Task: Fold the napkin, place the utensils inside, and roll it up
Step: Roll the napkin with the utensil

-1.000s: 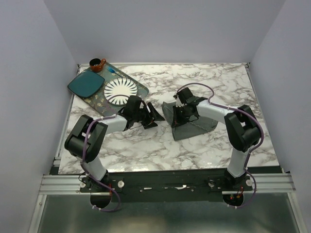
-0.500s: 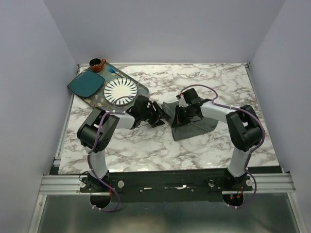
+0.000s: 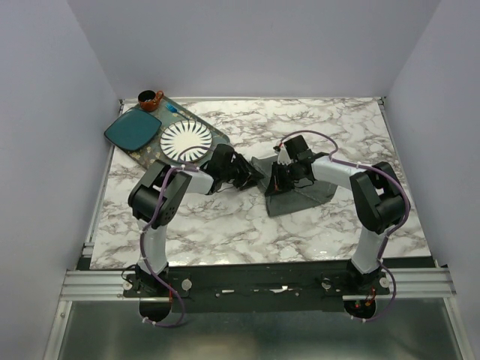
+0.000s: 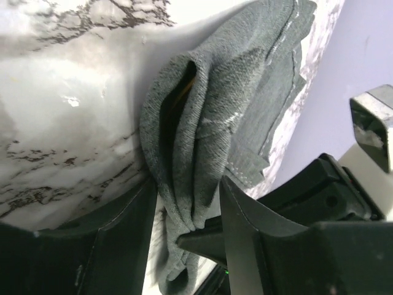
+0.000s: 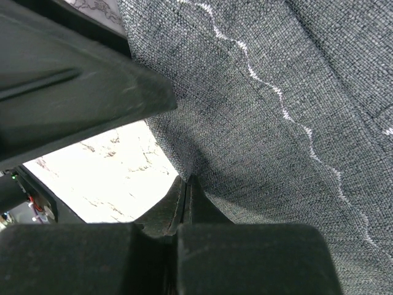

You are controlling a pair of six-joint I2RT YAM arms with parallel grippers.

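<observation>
One utensil inside napkin fold

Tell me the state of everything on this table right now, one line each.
napkin: folded into layers, gripped from one side.
utensils: thin brown sliver showing inside the fold.
left pincer: closing on the napkin's folded edge.
right pincer: shut on the napkin.
white plate: empty.
teal plate: empty.
cup: upright.

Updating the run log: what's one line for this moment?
napkin bunched on table | left tool: closing on fold | right tool: pinching edge | utensils: unclear
</observation>
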